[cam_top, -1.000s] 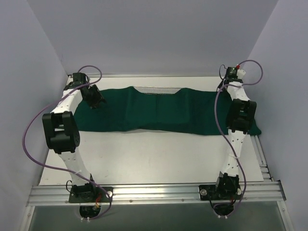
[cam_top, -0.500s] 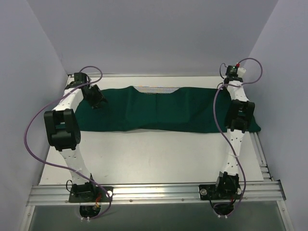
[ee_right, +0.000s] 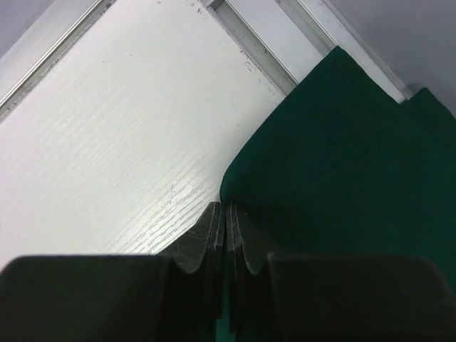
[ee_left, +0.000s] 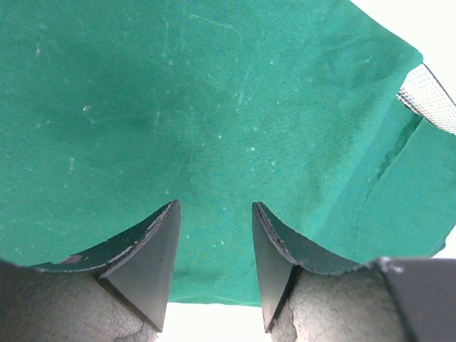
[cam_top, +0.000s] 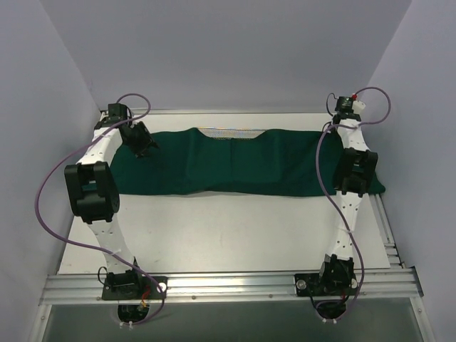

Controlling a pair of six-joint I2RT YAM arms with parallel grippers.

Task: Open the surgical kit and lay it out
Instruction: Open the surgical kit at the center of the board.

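1. Spread across the far half of the white table (cam_top: 235, 235): dark green cloth (cam_top: 242, 167), draped over a wire-mesh tray (cam_top: 231, 132) that shows only as a silver sliver at the far edge
2. Soft, light and limp by the look of it; likely to slide and bunch rather than lift flat; best taken at a hem or corner
3. Roughly half open over the cloth's left end, holding nothing: left gripper (ee_left: 214, 242)
4. Pinched tight on the right-hand hem, it seems: right gripper (ee_right: 225, 228)
5. Smooth tabletop; plain pale walls (cam_top: 228, 50) close on three sides
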